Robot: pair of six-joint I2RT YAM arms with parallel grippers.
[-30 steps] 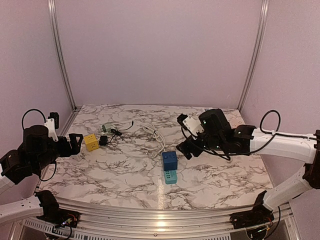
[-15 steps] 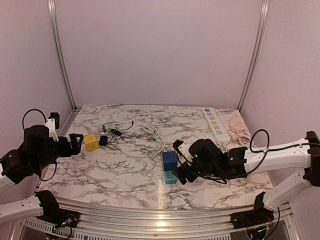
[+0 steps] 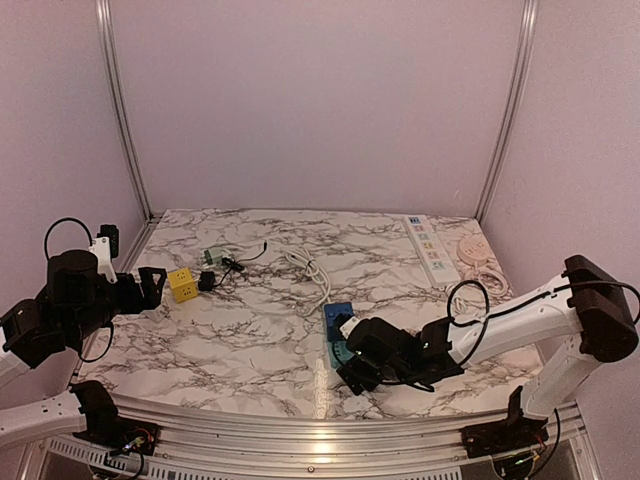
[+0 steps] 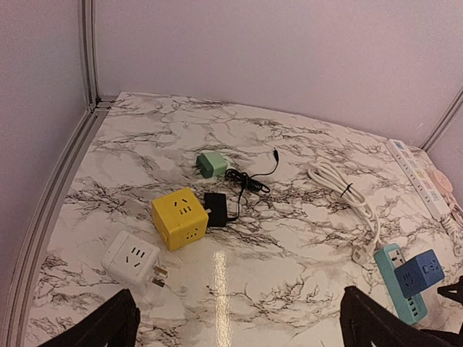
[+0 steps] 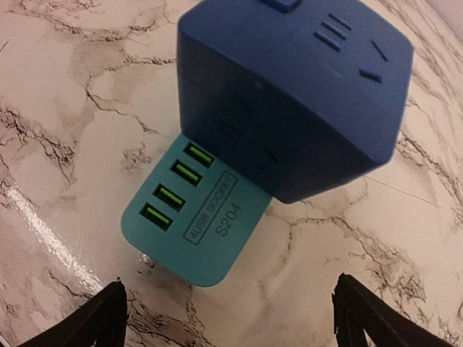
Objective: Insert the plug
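- The right gripper (image 5: 230, 283) hangs low over the marble table (image 3: 250, 340), at the near middle, with its fingers (image 5: 94, 318) spread wide and nothing between them.
- A blue cube adapter (image 5: 289, 94) sits on top of the middle of a teal USB socket strip (image 5: 195, 224). Whether its pins are fully seated cannot be told.
- In the right wrist view both pieces lie just ahead of the fingertips, centred in the gap. The strip's near end, with four green USB ports, points back toward the gripper, and neither finger touches it.
- From the top view the gripper body covers the near part of the teal strip, and the blue cube shows just beyond it.
- The left gripper (image 4: 239, 291) is held above the table's left edge with its fingers (image 4: 108, 325) wide apart and empty, well away from the blue cube.
- Ahead of the left gripper lie a white cube adapter (image 4: 134, 259) and a yellow cube socket (image 4: 179, 217) with a black plug (image 4: 215, 208) against its side. A green adapter (image 4: 212, 164) lies farther back.
- A bundled white cable (image 4: 347, 199) lies between the yellow cube and the blue cube.
- A white power strip (image 3: 428, 245) lies at the far right.
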